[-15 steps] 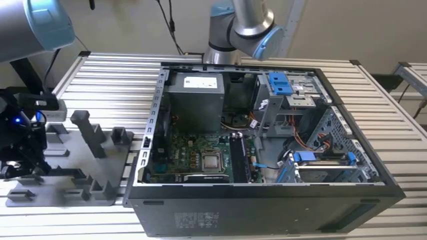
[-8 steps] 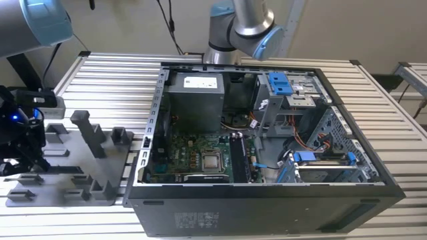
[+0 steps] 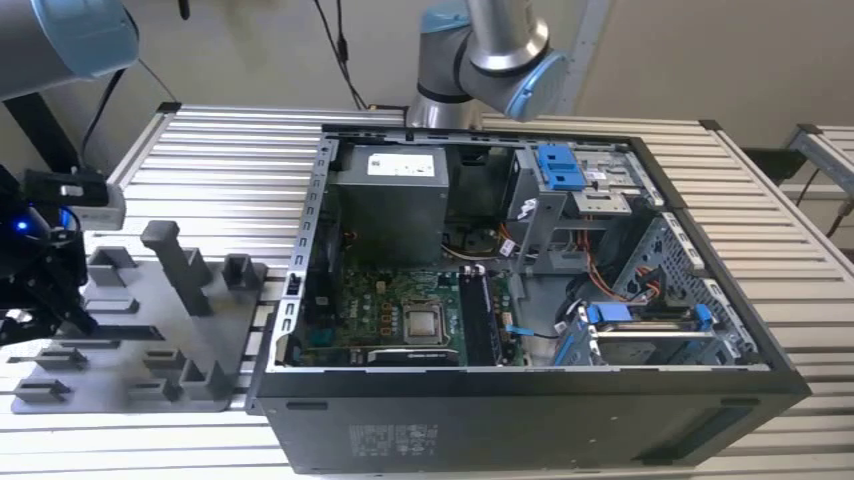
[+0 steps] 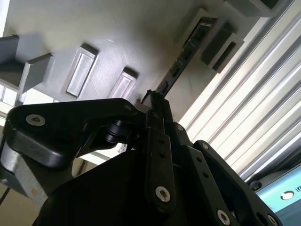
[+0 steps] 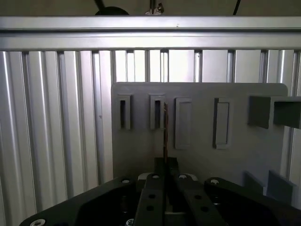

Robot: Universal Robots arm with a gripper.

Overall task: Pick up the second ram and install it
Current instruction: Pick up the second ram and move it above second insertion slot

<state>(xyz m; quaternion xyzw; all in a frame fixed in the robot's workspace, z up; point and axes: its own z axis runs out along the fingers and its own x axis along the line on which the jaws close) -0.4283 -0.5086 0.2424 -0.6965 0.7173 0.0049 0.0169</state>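
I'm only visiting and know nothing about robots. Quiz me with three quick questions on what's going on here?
1. True or false: the gripper is shut on the second ram.
2. What lies under the gripper? A the grey holder tray; B the open computer case; C the bare slatted table.
3. Fill in: in the exterior view, the gripper is at that view's ____.
Key: 1 true; 2 A; 3 left.
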